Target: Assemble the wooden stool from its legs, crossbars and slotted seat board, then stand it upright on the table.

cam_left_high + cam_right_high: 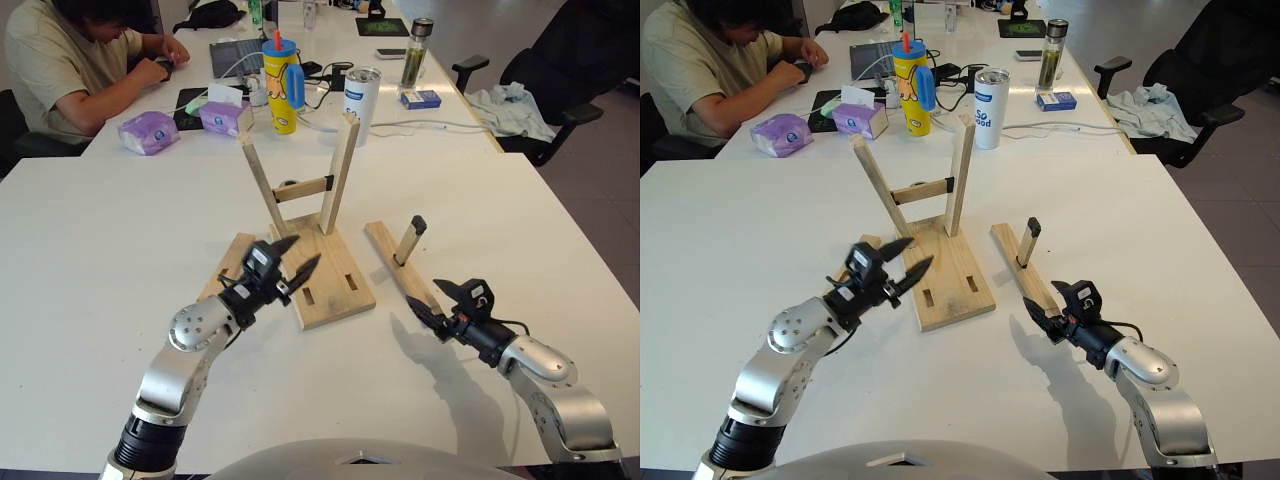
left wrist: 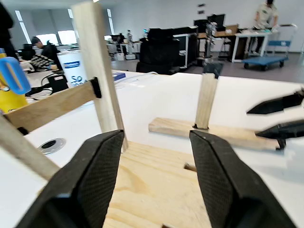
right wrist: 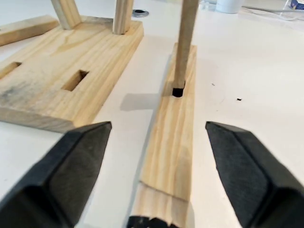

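Seat board (image 1: 335, 285) flat mid-table (image 1: 100, 250); two legs (image 1: 340, 170) standing in its 12 o'clock slots, crossbar (image 1: 302, 189) between them; loose leg (image 1: 385, 248) flat at board's 3 o'clock, short crossbar (image 1: 408, 238) upright in it. Left gripper (image 1: 307, 249) spread, empty, over board's 9 o'clock edge; right gripper (image 1: 425, 293) spread, fingers either side of loose leg's near end.

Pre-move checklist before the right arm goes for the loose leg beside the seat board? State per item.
1. Right gripper open, empty: ok.
2. Left gripper open, empty, over the pale wooden slotted seat board: ok.
3. Loose flat wooden leg in line with the right gripper's opening: ok.
4. Short black-tipped wooden crossbar upright in that leg: ok.
5. Two near slots in the board empty: ok.
6. Two standing legs fully seated: cannot tell.
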`<state>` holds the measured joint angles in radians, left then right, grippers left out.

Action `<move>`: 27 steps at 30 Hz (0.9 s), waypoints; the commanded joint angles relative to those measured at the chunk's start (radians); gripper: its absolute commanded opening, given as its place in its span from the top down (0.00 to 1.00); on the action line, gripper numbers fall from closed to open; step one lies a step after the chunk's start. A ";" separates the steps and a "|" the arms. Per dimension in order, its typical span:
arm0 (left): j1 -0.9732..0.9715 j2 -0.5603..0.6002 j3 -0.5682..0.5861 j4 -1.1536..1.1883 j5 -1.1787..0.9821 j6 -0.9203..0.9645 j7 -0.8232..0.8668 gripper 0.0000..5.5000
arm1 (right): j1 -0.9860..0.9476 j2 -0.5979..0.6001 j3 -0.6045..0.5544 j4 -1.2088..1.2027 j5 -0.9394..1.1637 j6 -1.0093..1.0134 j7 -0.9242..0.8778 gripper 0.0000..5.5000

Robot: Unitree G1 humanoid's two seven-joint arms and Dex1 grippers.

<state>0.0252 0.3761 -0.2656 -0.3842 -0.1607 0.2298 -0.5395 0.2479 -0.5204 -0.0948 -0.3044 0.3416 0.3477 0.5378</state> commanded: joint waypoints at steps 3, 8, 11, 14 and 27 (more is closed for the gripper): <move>-0.109 0.084 -0.149 0.129 0.175 -0.091 -0.126 0.54 | -0.190 -0.003 0.060 0.131 -0.037 0.108 0.002 0.20; -0.128 0.080 -0.232 0.180 0.302 -0.098 -0.121 0.54 | -0.313 0.007 0.115 0.236 -0.055 0.238 0.000 0.20; -0.120 0.082 -0.246 0.190 0.347 -0.088 -0.113 0.54 | -0.335 0.011 0.125 0.250 -0.060 0.278 0.000 0.20; -0.117 0.109 -0.250 0.207 0.404 -0.079 -0.114 0.54 | -0.339 0.014 0.123 0.242 -0.057 0.311 -0.004 0.24; -0.116 0.289 -0.163 0.188 0.414 -0.154 -0.230 0.54 | -0.344 0.065 0.065 0.173 -0.032 0.314 -0.062 0.63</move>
<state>-0.1076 0.6637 -0.4668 -0.2006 0.3035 0.0565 -0.7479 -0.0816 -0.4775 0.0086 -0.1092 0.2876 0.6780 0.4893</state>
